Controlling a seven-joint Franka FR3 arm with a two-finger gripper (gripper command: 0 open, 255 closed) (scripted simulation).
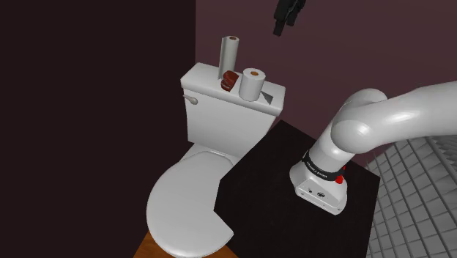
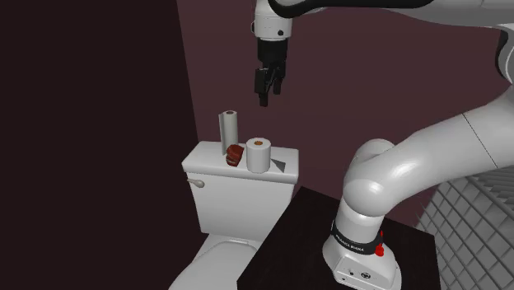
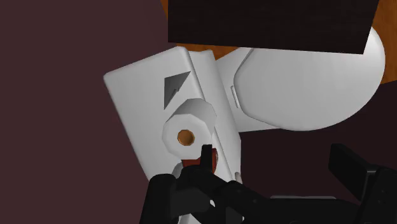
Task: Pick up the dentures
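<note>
The dentures, a small dark red and brown thing, lie on the white toilet tank's lid between two paper rolls. From the second exterior view the dentures sit at the foot of the tall roll. My black gripper hangs high above the tank, pointing down, open and holding nothing. It is also seen at the top of the shoulder view, as the gripper. In the wrist view the gripper has its fingers apart, and one finger partly covers the dentures far below.
A tall upright roll and a short fat roll flank the dentures. A grey wedge lies on the lid's end nearest the arm. The closed toilet seat is below, the dark stand beside it, and maroon walls behind.
</note>
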